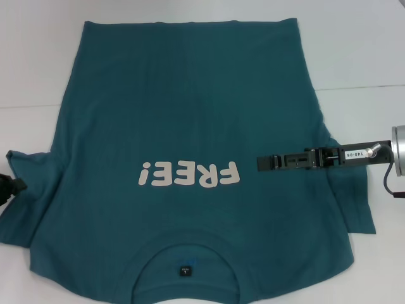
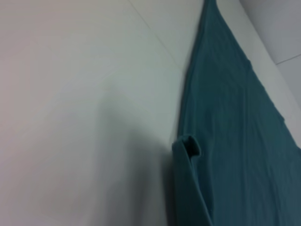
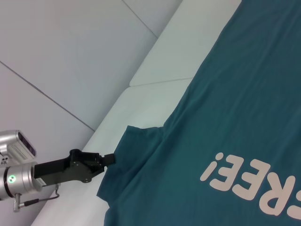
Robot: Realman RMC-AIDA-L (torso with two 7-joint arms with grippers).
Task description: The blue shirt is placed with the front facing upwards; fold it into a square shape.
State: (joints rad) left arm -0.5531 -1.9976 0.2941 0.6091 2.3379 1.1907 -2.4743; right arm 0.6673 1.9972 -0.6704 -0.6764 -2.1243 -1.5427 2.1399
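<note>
Currently the blue shirt (image 1: pixel 190 120) lies spread flat on the white table (image 1: pixel 354 44), front side up, with its collar at the near edge toward the robot and its hem at the far side. White "FREE!" lettering (image 1: pixel 190 173) runs across the chest, and a small dark neck label (image 1: pixel 184 270) sits inside the collar. Both short sleeves stick out to the sides, each a little rumpled. The right pincer (image 1: pixel 261 163) reaches in from the right over the shirt, level with the lettering and just beside its end; its dark fingers are wide open, and nothing shows between them, though whether they touch the cloth cannot be told. The left pincer (image 1: pixel 19 185) shows only as a dark tip at the left edge of the head view, right against the left sleeve (image 1: pixel 28 190). The right wrist view shows that left pincer (image 3: pixel 111 159) meeting the sleeve's outer edge, where the cloth stands slightly raised at the contact point, so it appears to be pinching the sleeve. The left wrist view shows the shirt's (image 2: pixel 235 141) side edge with a small curled fold on the table.
</note>
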